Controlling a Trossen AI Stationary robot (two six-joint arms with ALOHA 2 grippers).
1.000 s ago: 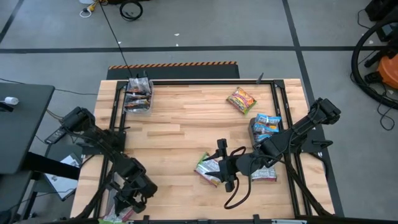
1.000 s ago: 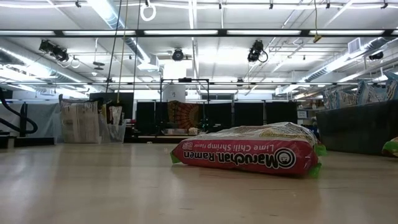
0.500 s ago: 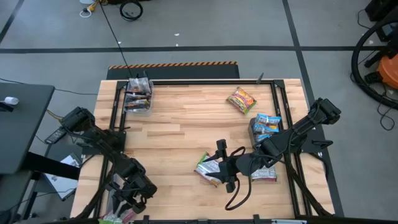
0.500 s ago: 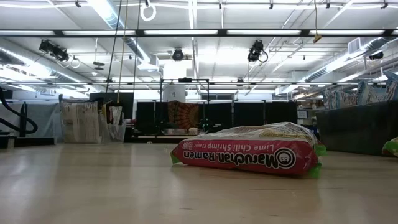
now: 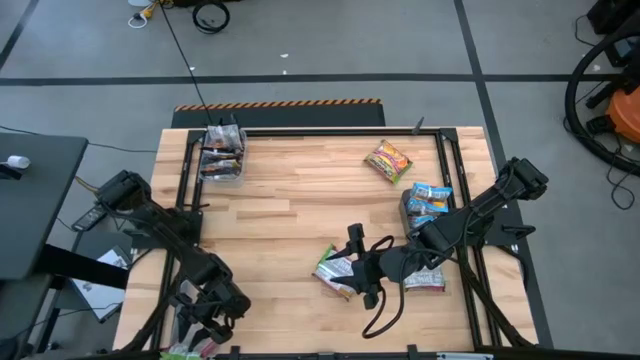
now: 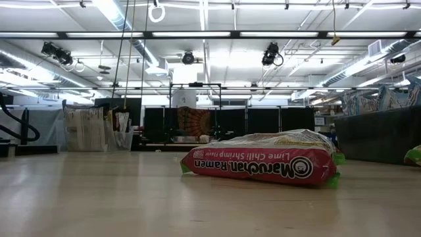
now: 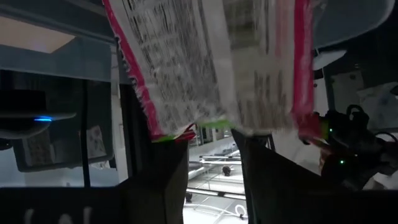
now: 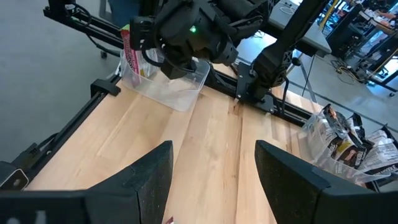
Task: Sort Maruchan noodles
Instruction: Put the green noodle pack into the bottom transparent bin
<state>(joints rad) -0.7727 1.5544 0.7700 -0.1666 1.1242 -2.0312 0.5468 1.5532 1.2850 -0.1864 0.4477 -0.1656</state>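
Low view: packet reads "Maruchan Ramen, Lime Chili Shrimp" (upside down, seemingly).

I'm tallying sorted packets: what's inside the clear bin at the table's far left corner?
Dark brown packets fill the bin; their number is unclear since they overlap.

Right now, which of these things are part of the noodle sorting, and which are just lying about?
Part of the job:
- green packet by the right gripper
- yellow-red packet
- blue packets in their bin
- dark packets in the far-left bin
- red-edged packet at the left gripper

Lying about:
- cables and wheel on the floor
- striped floor strip
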